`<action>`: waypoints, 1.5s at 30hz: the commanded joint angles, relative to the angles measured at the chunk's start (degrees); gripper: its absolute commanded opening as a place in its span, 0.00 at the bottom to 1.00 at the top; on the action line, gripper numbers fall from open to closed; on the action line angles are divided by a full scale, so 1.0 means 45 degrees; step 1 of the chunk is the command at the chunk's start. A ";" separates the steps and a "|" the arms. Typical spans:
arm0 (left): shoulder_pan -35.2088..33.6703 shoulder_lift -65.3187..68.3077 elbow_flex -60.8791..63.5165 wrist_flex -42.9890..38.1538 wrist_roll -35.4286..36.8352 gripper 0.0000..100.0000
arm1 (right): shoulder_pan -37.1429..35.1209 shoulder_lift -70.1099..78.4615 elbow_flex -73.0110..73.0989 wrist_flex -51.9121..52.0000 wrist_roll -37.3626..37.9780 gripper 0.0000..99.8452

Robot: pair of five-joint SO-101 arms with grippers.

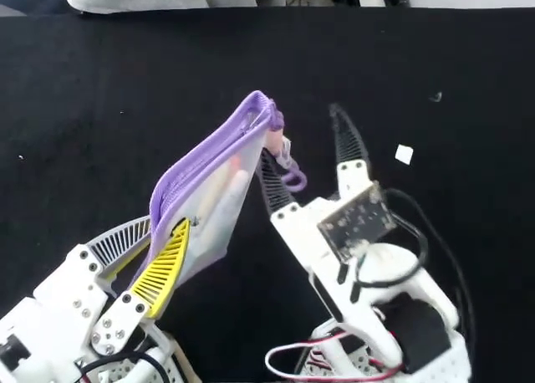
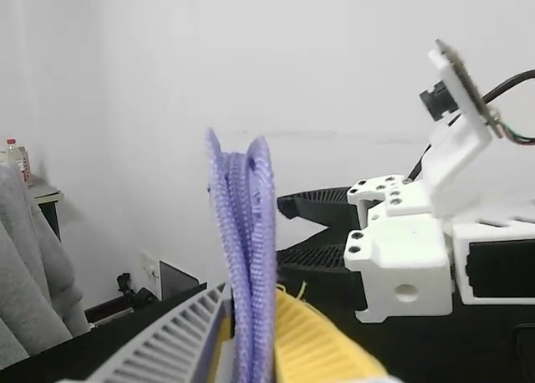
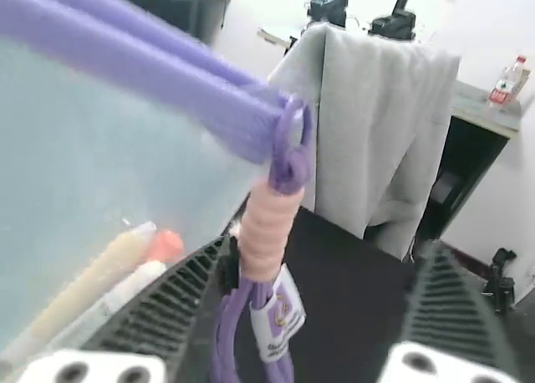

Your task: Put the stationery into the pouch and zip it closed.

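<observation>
— Over the black worktop [image 1: 100,82], seen from the high view, how much is done?
— Most of it, I'd judge; the pouch [image 1: 213,199] is held up off the worktop, its lower end pinched by the left gripper [image 1: 163,228]; the stationery [image 1: 230,186] shows pale through the clear wall, so the loading looks finished.
— And the right gripper [image 1: 299,132]?
— Spread and holding nothing; one black finger lies just beside the zip pull [image 1: 288,170] at the pouch's raised end.
— What does the left wrist view add?
— The purple zip edge [image 2: 247,257] stands upright, clamped between that gripper's grey and yellow fingers; the two tapes lie close, though at the very top I cannot tell whether they meet.
— And the right wrist view?
— The slider [image 3: 288,149] sits at the end of the zip, with the purple bands behind it lying together; the stationery rests inside; the zip pull dangles beside one finger, not pinched.
— So what is left?
— Little, as I read it; the zip seems run to its end; what remains is checking the closure and setting the pouch down.
</observation>
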State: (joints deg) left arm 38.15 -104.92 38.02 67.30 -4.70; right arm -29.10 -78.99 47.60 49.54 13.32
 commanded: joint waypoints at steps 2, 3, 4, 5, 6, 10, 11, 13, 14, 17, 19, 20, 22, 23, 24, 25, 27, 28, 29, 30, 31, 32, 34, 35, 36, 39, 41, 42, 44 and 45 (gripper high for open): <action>0.0068 0.0059 -0.0830 0.0098 0.0156 0.03 | -0.0195 0.0127 0.0615 -0.0371 -0.0039 0.27; 0.0068 0.0059 -0.0830 0.0098 0.0156 0.03 | -0.0195 0.0127 0.0752 -0.0410 -0.0039 0.28; 0.0068 0.0059 -0.0830 0.0098 0.0156 0.03 | -0.0195 0.0127 0.0869 -0.0469 -0.0039 0.28; 0.0068 0.0059 -0.0811 0.0098 0.0156 0.03 | -0.0195 0.0127 0.0908 -0.0527 -0.0039 0.29; 0.0068 0.0059 -0.0811 0.0098 0.0156 0.03 | -0.0195 0.0127 0.0928 -0.0723 -0.0039 0.29; 0.0068 0.0059 -0.0733 0.0098 0.0156 0.03 | -0.0195 0.0127 0.0752 -0.1289 -0.0039 0.29; 0.0068 0.0059 -0.0713 0.0098 0.0156 0.03 | -0.0195 0.0127 0.0674 -0.1348 -0.0039 0.29; 0.0068 0.0059 -0.0713 0.0117 0.0156 0.03 | -0.0195 0.0127 0.0420 -0.1348 0.0020 0.29; 0.0068 0.0059 -0.0713 0.0117 0.0156 0.03 | -0.0195 0.0127 0.0244 -0.1328 0.0039 0.29; 0.0068 0.0059 -0.0694 0.0117 0.0156 0.03 | -0.0195 0.0127 -0.0225 -0.1250 0.0059 0.29; 0.0068 0.0059 -0.0694 0.0117 0.0156 0.03 | -0.0195 0.0147 -0.0420 -0.1231 0.0059 0.29; 0.0068 0.0059 -0.0694 0.0117 0.0156 0.03 | -0.0195 0.0147 -0.0498 -0.1231 0.0059 0.29; 0.0068 0.0059 -0.0694 0.0117 0.0156 0.03 | -0.0195 0.0147 -0.0596 -0.1231 0.0059 0.29; 0.0068 0.0059 -0.0694 0.0117 0.0156 0.03 | -0.0195 0.0147 -0.0635 -0.1231 0.0059 0.29; 0.0068 0.0059 -0.0694 0.0117 0.0156 0.03 | -0.0195 0.0127 -0.0635 -0.1250 0.0059 0.29; 0.0068 0.0059 -0.0694 0.0117 0.0156 0.03 | -0.0195 0.0127 -0.0713 -0.1250 0.0059 0.28; 0.0068 0.0059 -0.0694 0.0117 0.0156 0.03 | -0.0195 0.0127 -0.0791 -0.1231 0.0059 0.26; 0.0068 0.0059 -0.0694 0.0117 0.0156 0.03 | -0.0195 0.0127 -0.0830 -0.1231 0.0059 0.23; 0.0068 0.0059 -0.0694 0.0117 0.0156 0.03 | -0.0176 0.0127 -0.0830 -0.1231 0.0059 0.19; 0.0068 0.0059 -0.0694 0.0117 0.0156 0.03 | -0.0176 0.0127 -0.0830 -0.1231 0.0059 0.16; 0.0068 0.0059 -0.0694 0.0117 0.0156 0.03 | -0.0176 0.0127 -0.0811 -0.1250 0.0059 0.12; 0.0068 0.0059 -0.0694 0.0117 0.0156 0.03 | -0.0176 0.0127 -0.0791 -0.1270 0.0059 0.09; 0.0068 0.0059 -0.0694 0.0117 0.0156 0.03 | -0.0176 0.0127 -0.0791 -0.1309 0.0059 0.04; 0.0068 0.0059 -0.0674 0.0137 0.0156 0.03 | -0.0176 0.0127 -0.0811 -0.1309 0.0059 0.03; 0.0068 0.0059 -0.0674 0.0137 0.0156 0.03 | -0.0176 0.0127 -0.0811 -0.1309 0.0078 0.02; 0.0068 0.0059 -0.0674 0.0137 0.0156 0.03 | -0.0156 0.0127 -0.0811 -0.1289 0.0254 0.01; 0.0068 0.0059 -0.0674 0.0215 0.0156 0.03 | -0.0156 0.0127 -0.0811 -0.1231 0.0801 0.01; 0.0068 0.0059 -0.0694 0.0274 0.0156 0.03 | -0.0117 0.0127 -0.0791 -0.1231 0.1016 0.01; 0.0068 0.0059 -0.0694 0.0293 0.0156 0.03 | 0.0332 0.0127 -0.0752 -0.1211 0.1270 0.01; 0.0068 0.0059 -0.0694 0.0293 0.0156 0.03 | 0.0586 0.0127 -0.0752 -0.1211 0.1289 0.01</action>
State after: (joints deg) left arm 38.15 -105.01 36.70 68.35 -4.70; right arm -28.31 -78.20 47.43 45.23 17.63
